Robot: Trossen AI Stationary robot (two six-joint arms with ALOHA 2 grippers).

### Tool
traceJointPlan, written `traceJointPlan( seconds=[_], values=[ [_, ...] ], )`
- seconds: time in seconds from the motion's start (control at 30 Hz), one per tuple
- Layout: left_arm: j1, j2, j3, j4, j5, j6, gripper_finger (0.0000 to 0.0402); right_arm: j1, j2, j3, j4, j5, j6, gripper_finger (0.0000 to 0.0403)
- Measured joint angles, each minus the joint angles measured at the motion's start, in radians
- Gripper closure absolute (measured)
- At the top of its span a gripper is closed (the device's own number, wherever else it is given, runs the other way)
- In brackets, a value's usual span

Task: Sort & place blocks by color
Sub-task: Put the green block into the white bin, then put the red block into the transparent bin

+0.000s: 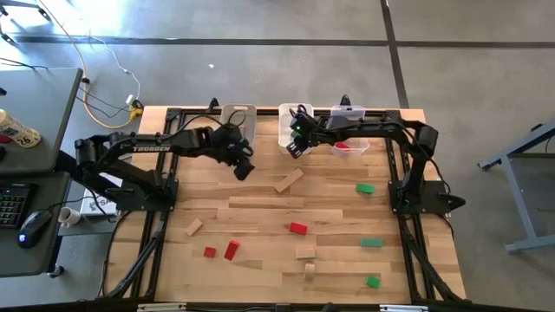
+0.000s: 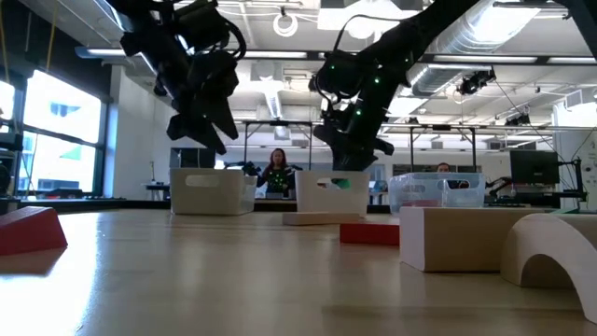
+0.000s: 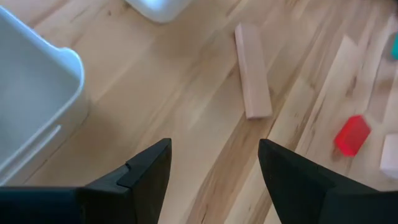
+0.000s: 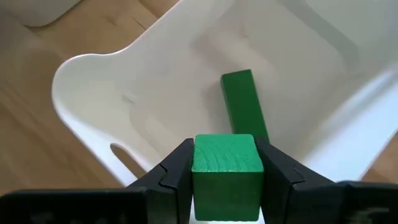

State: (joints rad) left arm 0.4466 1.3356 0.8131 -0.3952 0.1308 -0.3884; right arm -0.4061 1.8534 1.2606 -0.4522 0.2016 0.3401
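Floor (image 1: 260, 61): grey concrete, crossed by dark seam lines. A desk (image 1: 35, 104) stands beside the table, bearing a keyboard (image 1: 13, 204) and mouse (image 1: 33, 223). Yellow and white cables (image 1: 104, 78) trail over the floor. Ceiling: exposed ductwork (image 2: 485, 47) and strip lights (image 2: 252, 54). Large windows (image 2: 56, 140) admit daylight. Two seated persons (image 2: 278, 173) are visible behind the table.

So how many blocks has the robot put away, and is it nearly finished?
Just started. One green bar lies in the middle bin. The right gripper holds a green cube over it. The left gripper is open and empty. Many blocks, like the tan plank, remain on the table.
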Motion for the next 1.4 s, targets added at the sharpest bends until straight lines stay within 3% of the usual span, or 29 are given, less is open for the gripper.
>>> traceJointPlan(
  seconds=[0.17,0.5,0.67,1.03,1.4],
  values=[
    [-0.04,-0.021,0.0,-0.066,-0.037,0.009,0.0174,-0.005,0.0,0.0,0.004,-0.011,-0.008,0.0282],
    [-0.102,-0.118,0.0,-0.185,-0.109,-0.001,0.0174,-0.005,-0.002,0.0,0.011,0.004,0.0,0.0198],
    [-0.12,-0.171,0.0,-0.224,-0.121,-0.001,0.0174,-0.005,-0.033,0.0,0.002,-0.046,0.025,0.0172],
    [-0.158,-0.284,0.0,-0.271,-0.124,-0.001,0.0174,0.062,-0.134,0.0,-0.019,-0.105,0.132,0.0176],
    [-0.273,-0.342,0.0,-0.324,-0.124,0.081,0.0174,0.194,-0.178,0.0,-0.022,-0.046,0.23,0.0181]
  ],
)
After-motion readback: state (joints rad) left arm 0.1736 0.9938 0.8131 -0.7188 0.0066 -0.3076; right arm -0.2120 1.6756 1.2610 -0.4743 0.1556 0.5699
